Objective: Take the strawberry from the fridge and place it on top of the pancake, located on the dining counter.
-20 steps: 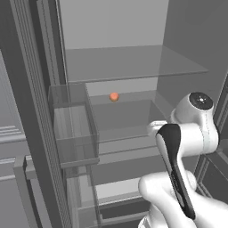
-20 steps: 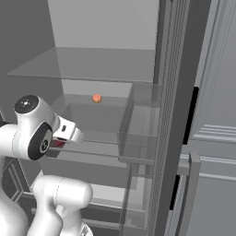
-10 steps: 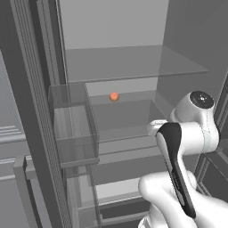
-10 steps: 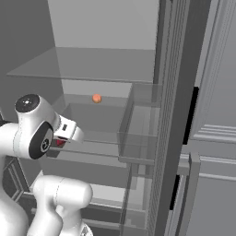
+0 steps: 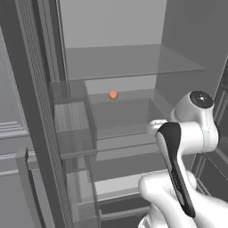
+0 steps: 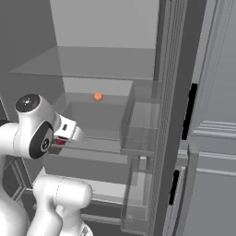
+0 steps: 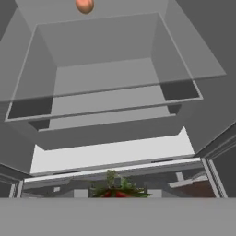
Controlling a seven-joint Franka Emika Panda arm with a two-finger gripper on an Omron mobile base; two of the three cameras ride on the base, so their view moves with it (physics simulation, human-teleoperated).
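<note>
- Left base view: the fridge point(image 5: 187, 58) stands open, its inside smooth and pale grey. A flat glass shelf point(image 5: 129, 62) spans the upper part. A small orange ball point(image 5: 113, 95), round and matte, sits on the lower shelf near the back wall. A clear, box-shaped door bin point(image 5: 71, 133) hangs at the left. The glossy white arm point(image 5: 178, 169) with its black strip rises at the lower right.
- Right base view: the gripper point(image 6: 60, 140) is low in front of the shelves, jaws closed on the strawberry point(image 6: 57, 142), a speck of red at its tip. The orange ball point(image 6: 97, 96) lies well apart from it, further back and higher.
- Hand view: the strawberry point(image 7: 117, 190) sits at the bottom edge, red flesh under a ragged green leafy crown. Beyond it are a white ledge point(image 7: 110, 154) and a clear rectangular drawer point(image 7: 106, 78); the orange ball point(image 7: 84, 4) is at the top edge.
</note>
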